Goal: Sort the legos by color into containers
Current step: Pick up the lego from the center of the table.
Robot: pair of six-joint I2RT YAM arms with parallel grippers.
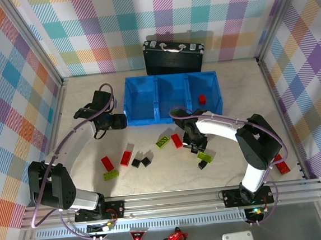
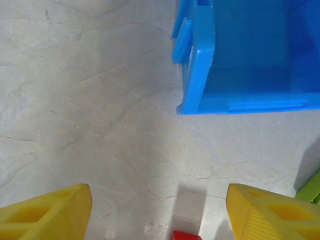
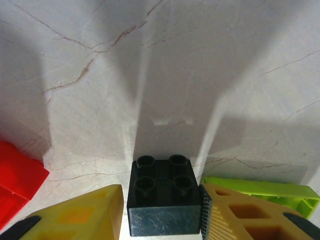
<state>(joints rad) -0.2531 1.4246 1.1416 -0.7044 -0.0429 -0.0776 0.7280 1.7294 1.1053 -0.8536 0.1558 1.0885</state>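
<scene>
Black brick sits between yellow right fingers, bare tabletop ahead.

Robot lab test cell, a closed data-collection rig. Left arm and right arm were bolted to an aluminium extrusion rail at 6 o'clock. Plaid printed backdrop panels in aluminium posts walled 9, 12 and 3 o'clock. Marble-look tabletop sat in the middle.

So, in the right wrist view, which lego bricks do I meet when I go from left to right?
red brick → black brick → lime-green brick
</scene>
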